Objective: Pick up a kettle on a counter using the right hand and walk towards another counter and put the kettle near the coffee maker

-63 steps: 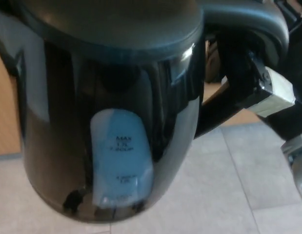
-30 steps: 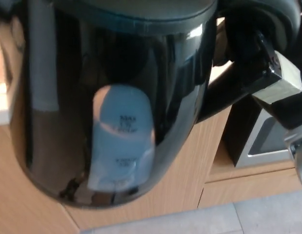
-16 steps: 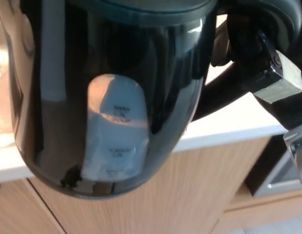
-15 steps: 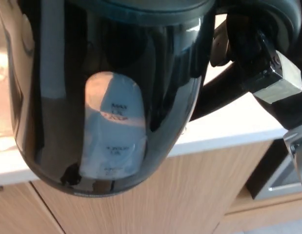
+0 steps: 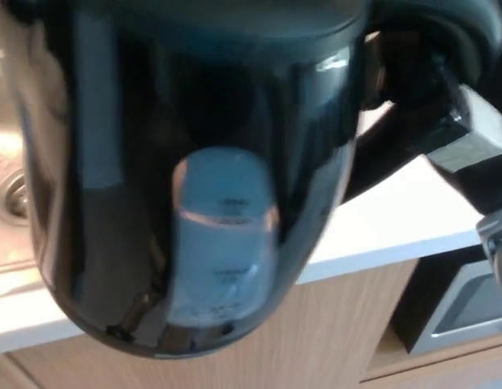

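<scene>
The black electric kettle point(image 5: 202, 178) fills most of the head view, hanging upright off the right hand point(image 5: 445, 105), which is wrapped around its handle on the kettle's right side. Below it is the white counter point(image 5: 396, 219); its base looks clear of the top, near the front edge. A steel sink point(image 5: 7, 186) sits to the kettle's left. No coffee maker in sight, so the drop spot isn't clear yet.

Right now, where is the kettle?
In the head view the kettle fills most of the picture, held up by its handle in the right hand, above the edge of a white counter with a sink at left.
</scene>
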